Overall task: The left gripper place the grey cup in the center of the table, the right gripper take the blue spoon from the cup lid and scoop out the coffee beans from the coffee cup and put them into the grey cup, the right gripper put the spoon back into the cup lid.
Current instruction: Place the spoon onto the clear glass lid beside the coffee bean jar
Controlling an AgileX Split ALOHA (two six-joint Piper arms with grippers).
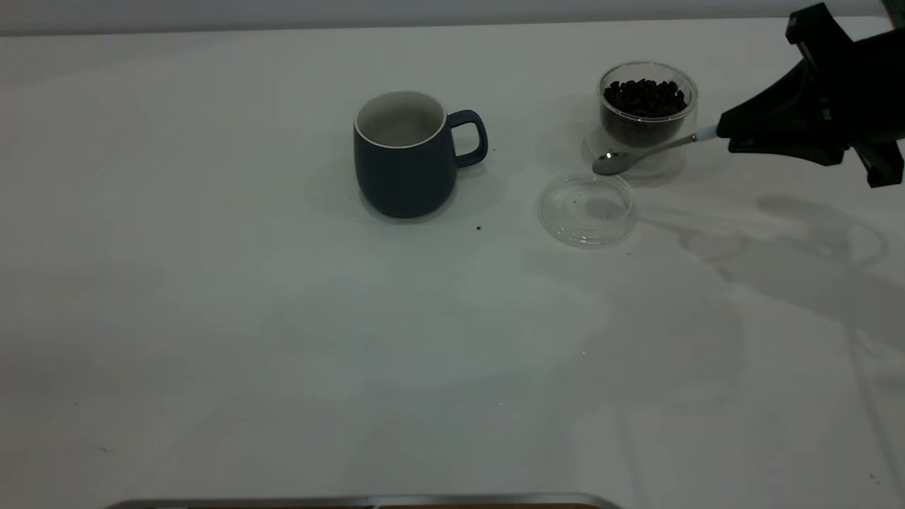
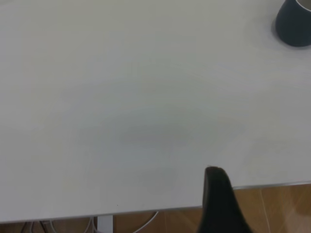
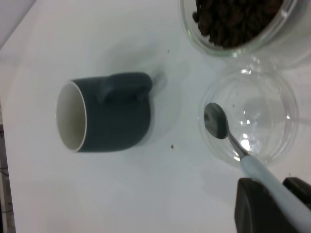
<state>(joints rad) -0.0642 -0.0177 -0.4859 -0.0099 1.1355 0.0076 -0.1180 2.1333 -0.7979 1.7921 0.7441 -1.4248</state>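
White table (image 1: 212,318) held the mug (image 1: 403,159) centrally; right of it, right gripper (image 1: 725,134) pinched the spoon (image 1: 640,154) by its handle, lifted (bowl empty) between lid (image 1: 585,210) and beans (image 1: 645,97), presumably to put it back on the lid; left gripper (image 2: 218,204), fingers untellable, idled.

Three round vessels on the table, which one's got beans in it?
The short clear glass coffee cup, nearest the right gripper. The dark grey handled mug and flat clear glass lid look empty.

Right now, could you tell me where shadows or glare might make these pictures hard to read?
Exterior view: the right tool and its arm throw a broad shadow across the table, right of the lid. Right wrist view: bright glints on the lid's glass beside the spoon. Left wrist view: only faint shadow on the table.
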